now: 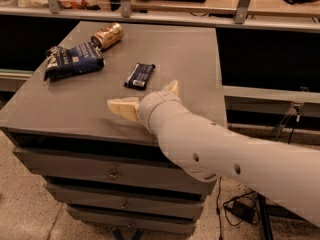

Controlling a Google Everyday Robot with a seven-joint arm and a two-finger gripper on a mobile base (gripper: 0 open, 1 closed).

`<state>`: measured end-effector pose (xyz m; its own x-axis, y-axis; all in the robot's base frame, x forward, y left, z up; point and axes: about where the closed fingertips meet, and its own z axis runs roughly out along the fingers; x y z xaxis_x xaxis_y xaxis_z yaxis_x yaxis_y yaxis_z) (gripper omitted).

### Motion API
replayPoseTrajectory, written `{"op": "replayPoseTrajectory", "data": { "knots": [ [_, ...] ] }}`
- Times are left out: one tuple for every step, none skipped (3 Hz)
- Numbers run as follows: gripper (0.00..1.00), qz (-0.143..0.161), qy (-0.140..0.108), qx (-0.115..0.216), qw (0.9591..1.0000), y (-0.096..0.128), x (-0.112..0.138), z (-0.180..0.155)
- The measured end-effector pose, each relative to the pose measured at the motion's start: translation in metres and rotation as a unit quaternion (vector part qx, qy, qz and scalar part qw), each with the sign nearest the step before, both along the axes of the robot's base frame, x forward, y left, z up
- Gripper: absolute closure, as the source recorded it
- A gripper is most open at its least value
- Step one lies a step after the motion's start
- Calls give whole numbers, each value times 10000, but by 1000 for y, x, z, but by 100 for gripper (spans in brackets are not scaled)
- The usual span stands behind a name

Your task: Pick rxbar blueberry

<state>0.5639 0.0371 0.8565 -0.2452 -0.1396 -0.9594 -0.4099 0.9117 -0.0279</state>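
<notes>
Since the bar (139, 76) lies flat on the table (195, 49), dark wrapper up and its length running roughly from 1 to 7 o'clock, nothing props it, and bare tabletop on every side leaves room for fingers to come down around it. It sits near the middle of the top, a little toward the front.

Just at its 6 o'clock hangs the gripper (142, 94), close but not touching. Its two pale fingers (122, 108) are splayed wide with nothing between them, one pointing toward 9 o'clock and the other toward 1 o'clock. I read that spread as readiness for the grab, wide enough to straddle the narrow bar.

The arm (225, 159) reaches in from 4 o'clock across the front edge, the side where nothing stands in its way.

Well apart, at the bar's 10 o'clock, lies a puffy blue bag (72, 60). Beyond it, at 11 o'clock, a gold can (107, 35) lies on its side, touching the bag or nearly so; I cannot tell which. Both look too far off for a closing grip to catch.

The pick seems not yet begun: the gripper needs to go toward 12 o'clock and line up across the bar's short width.
</notes>
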Motion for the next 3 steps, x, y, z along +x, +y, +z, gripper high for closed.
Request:
{"op": "replayPoseTrajectory", "data": {
  "knots": [
    [0, -45, 82, -40, 9999, 13, 14, -5],
    [0, -125, 106, -49, 9999, 25, 30, -6],
    [0, -298, 78, 48, 9995, 29, 47, -4]
  ]
}}
